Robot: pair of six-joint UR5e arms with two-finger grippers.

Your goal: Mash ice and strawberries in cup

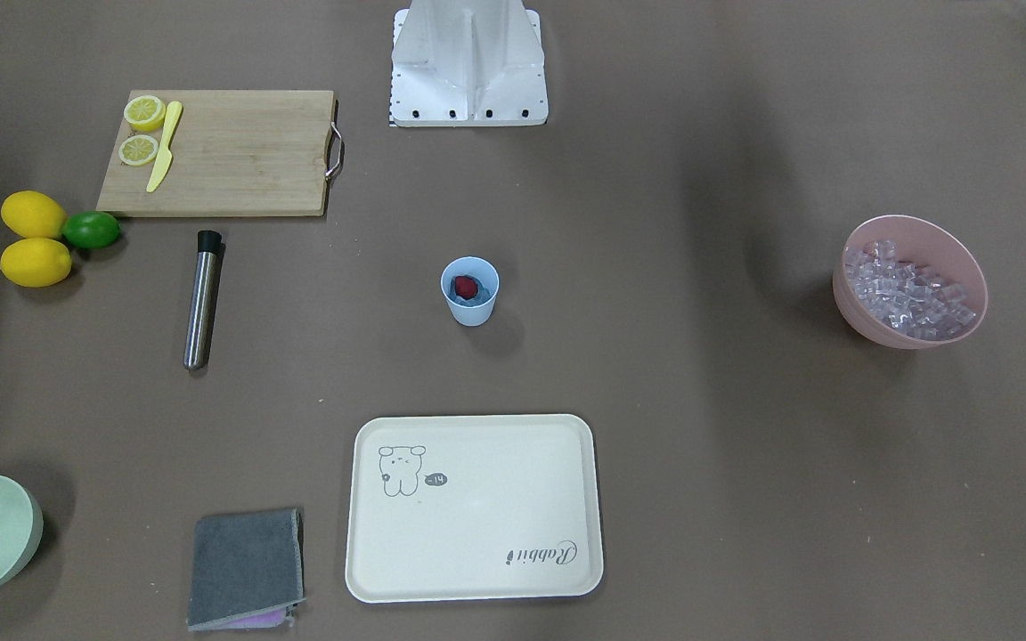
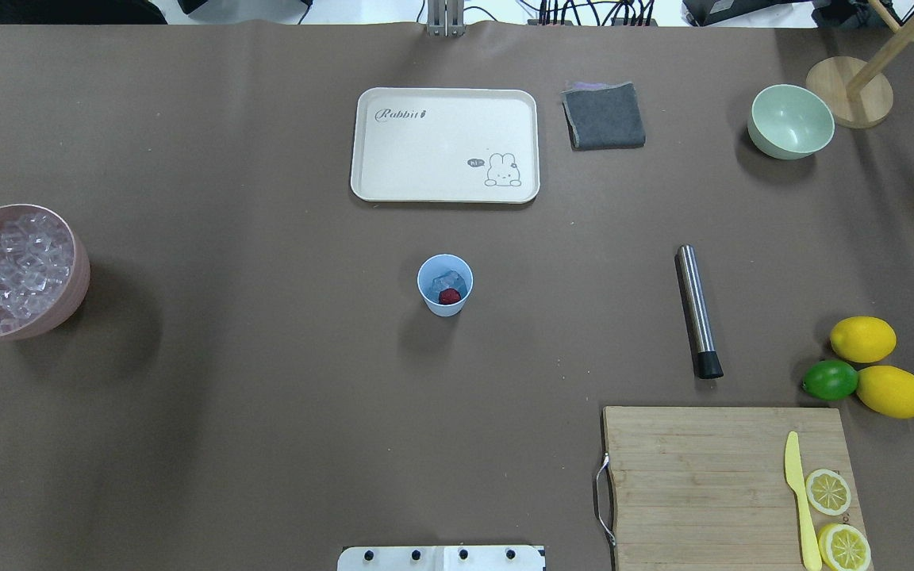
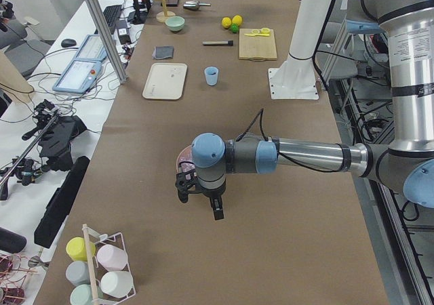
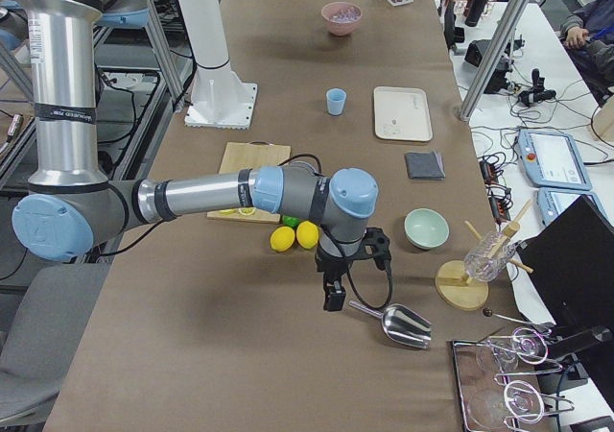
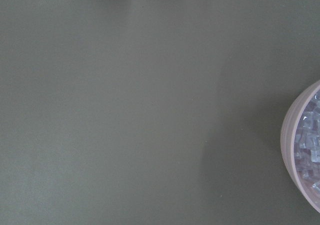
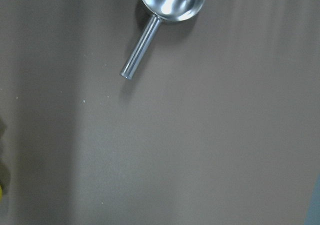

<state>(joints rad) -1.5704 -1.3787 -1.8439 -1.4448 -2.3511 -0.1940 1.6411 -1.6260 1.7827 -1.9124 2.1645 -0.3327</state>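
Both hands hang off the table, holding nothing that I can see. Left gripper (image 3: 203, 200) sits just beside the pink bowl (image 2: 80, 287) of spare cubes (image 2: 9, 266). Right gripper (image 4: 336, 293) hovers at my right end, near the steel scoop (image 6: 172, 0). Open or closed: cannot tell for either (only side views catch them; wrist cameras show no fingers).

Further out, right side: steel muddler (image 2: 697, 309) lying flat, black end toward me, untouched.

Centre: cup (image 2: 435, 305) upright, strawberry (image 2: 449, 296) inside against ice (image 2: 449, 279).

Judgement: loading looks done, mashing not begun. Next: right arm to muddler, grasp mid-shaft, stand it upright, lower into cup. The light cup may tip, so steady it.
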